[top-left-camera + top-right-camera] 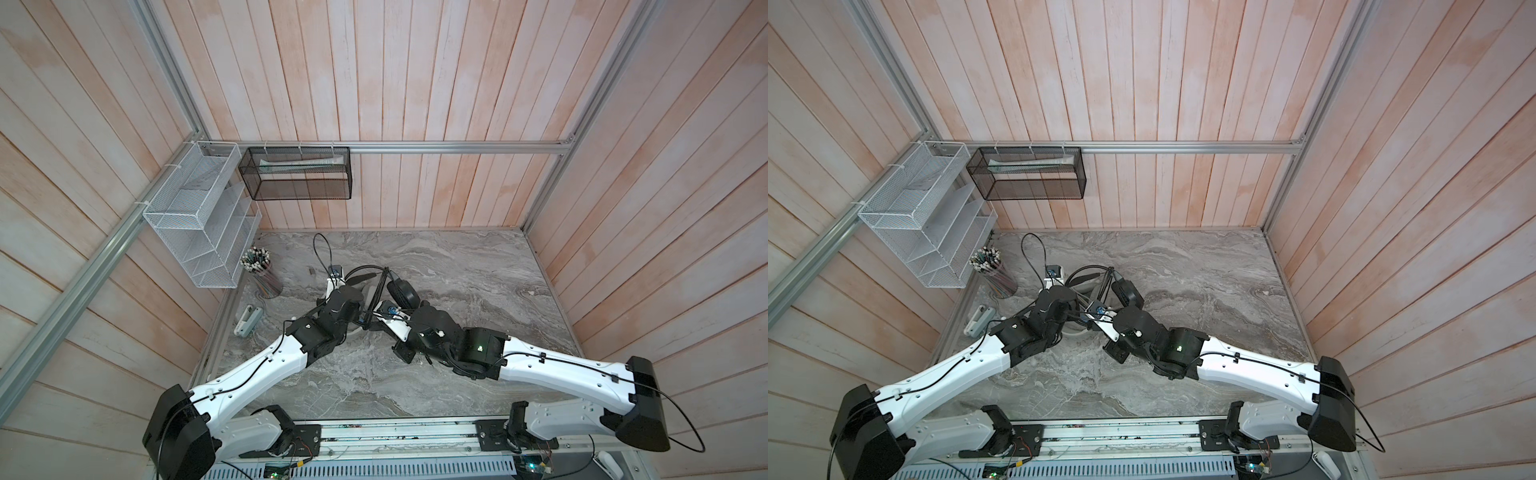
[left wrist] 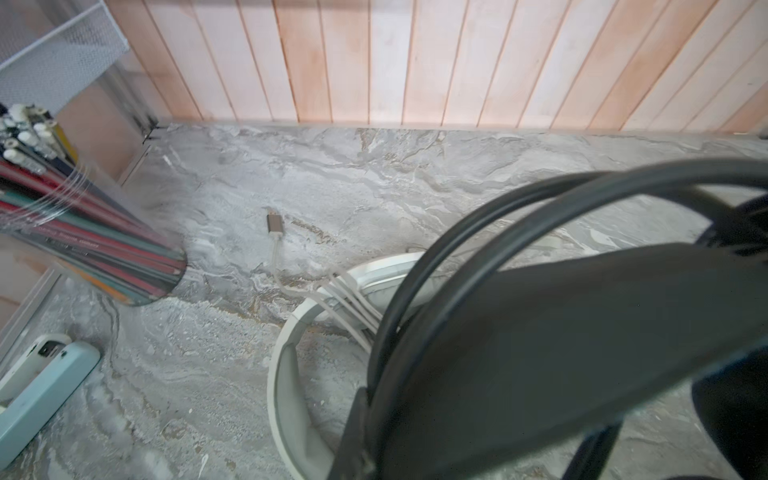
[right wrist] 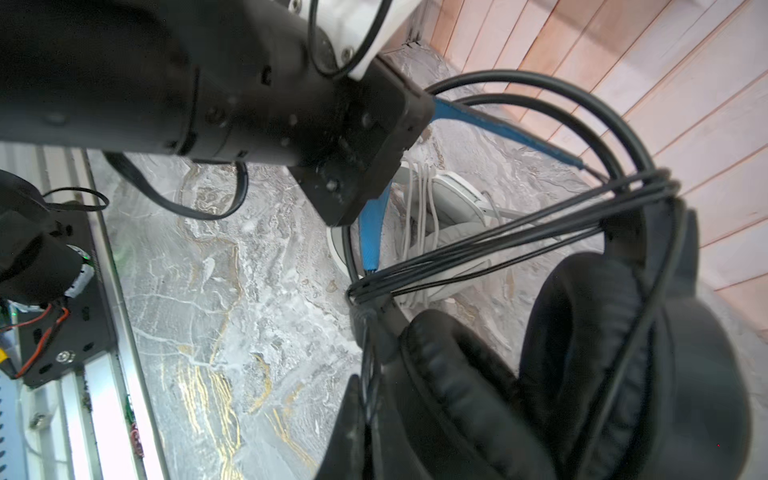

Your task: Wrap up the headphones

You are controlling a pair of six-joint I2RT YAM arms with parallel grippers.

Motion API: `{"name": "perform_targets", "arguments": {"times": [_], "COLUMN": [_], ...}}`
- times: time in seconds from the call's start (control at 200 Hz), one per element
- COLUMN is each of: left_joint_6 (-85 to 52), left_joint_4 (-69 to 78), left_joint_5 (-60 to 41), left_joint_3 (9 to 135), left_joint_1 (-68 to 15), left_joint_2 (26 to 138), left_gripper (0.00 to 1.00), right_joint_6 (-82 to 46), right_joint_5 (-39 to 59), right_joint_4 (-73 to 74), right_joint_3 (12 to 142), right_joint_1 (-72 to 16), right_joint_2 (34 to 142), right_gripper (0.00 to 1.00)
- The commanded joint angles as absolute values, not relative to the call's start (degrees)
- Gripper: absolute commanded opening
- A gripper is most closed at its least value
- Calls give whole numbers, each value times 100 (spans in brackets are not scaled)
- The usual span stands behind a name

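My left fingers [image 3: 374, 166] clamped the headband [image 3: 498, 129] of the black headphones [image 3: 582, 374]. My right fingers [image 3: 349, 424] pinched their black cable [image 3: 498, 241] above the counter [image 2: 415, 174].

The right half and the front centre of the tabletop [image 1: 478, 270] lie bare and give free passage. The left-centre zone is obstructed. There the left arm [image 1: 266, 361] and right arm [image 1: 552, 365] converge at the black headset [image 1: 402, 293] with its looped black cable [image 3: 519, 237], which sits over the white headset [image 2: 291, 399], whose grey-white cable [image 2: 275, 257] runs out to a USB plug [image 2: 274, 223] on the tabletop. Along the left edge, the pencil cup [image 1: 262, 274], a pale blue-and-white device [image 1: 248, 320] and the overhanging white mesh organiser [image 1: 199, 224] restrict access.
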State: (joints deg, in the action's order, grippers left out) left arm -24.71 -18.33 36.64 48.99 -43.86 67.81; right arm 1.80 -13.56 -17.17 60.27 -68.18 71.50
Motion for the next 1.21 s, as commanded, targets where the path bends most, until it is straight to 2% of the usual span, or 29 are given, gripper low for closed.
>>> {"name": "perform_targets", "arguments": {"times": [0.0,0.36,0.675,0.745,1.065,1.2], "left_joint_6": [-2200,-2704,-2858,-2872,-3006,-3028], "left_joint_4": [-1699,-2221,-2754,-2825,-3092,-3181], "left_joint_5": [4300,4539,4411,4266,3935,3870], "left_joint_3": [4739,4168,4289,4309,4140,4140], "left_joint_1": [-4615,-5392,-5790,-5790,-5796,-5800], "left_joint_2": [6695,6555,6319,6169,5891,5897], "left_gripper": [0,0,0,0,0,0], "right_joint_6": [585,993,1011,991,867,851], "right_joint_5": [-2161,-3429,-4219,-4247,-4143,-4131], "right_joint_4": [-2015,-2241,-2334,-2293,-2313,-2369], "right_joint_3": [6571,6870,6908,6865,6760,6769], "right_joint_1": [-6842,-6841,-6925,-6935,-6941,-6940], "right_joint_2": [7009,7115,7847,7892,7879,7866], "right_gripper": [0,0,0,0,11,12]}}
